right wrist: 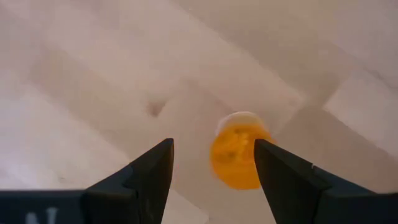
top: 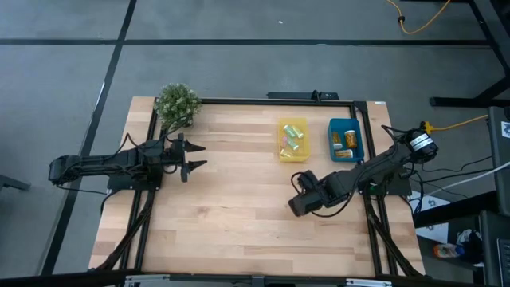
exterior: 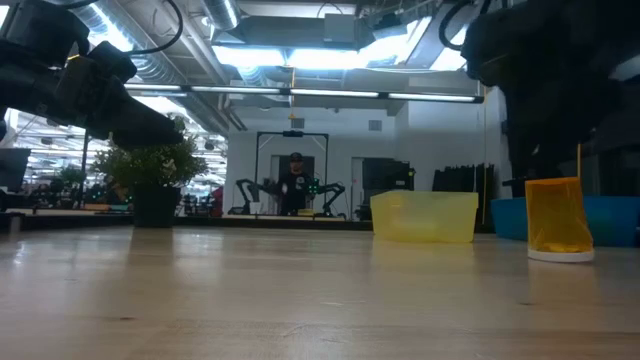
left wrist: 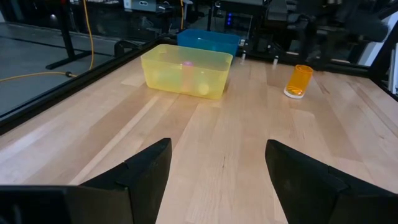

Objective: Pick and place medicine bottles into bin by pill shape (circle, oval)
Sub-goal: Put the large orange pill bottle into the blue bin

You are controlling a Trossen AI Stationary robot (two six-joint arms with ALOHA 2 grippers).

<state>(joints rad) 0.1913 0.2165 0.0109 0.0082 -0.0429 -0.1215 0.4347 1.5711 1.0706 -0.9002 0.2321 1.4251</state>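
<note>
The right claw (right wrist: 211, 165) hangs over the tabletop (top: 239, 199) with its two dark fingers spread wide, and an orange medicine bottle (right wrist: 238, 154) sits in the gap between them, seen from above; it is not pinched, since pale wood shows on either side of it. From table height the same bottle (exterior: 558, 220) stands on its white cap, orange body up, directly beneath the dark bulk of the right arm. Behind it are the two bins, side by side near the far right edge: a yellow bin (top: 292, 153) and, to its right, a blue bin (top: 332, 139). Both already hold several small bottles, pale ones in the yellow and orange ones in the blue, though an exact count is not possible. Judging from this, the sorting is nearly finished: the orange bottle under the right claw looks like the only one left loose on the tabletop, and it has yet to be gripped, lifted and dropped into a bin. The left claw (left wrist: 216, 177) waits well apart on the left side, fingers spread and holding nothing, next to a small potted plant (top: 176, 103) at the far left corner. No brand, label or other writing can be read anywhere on the bottles or bins.
</note>
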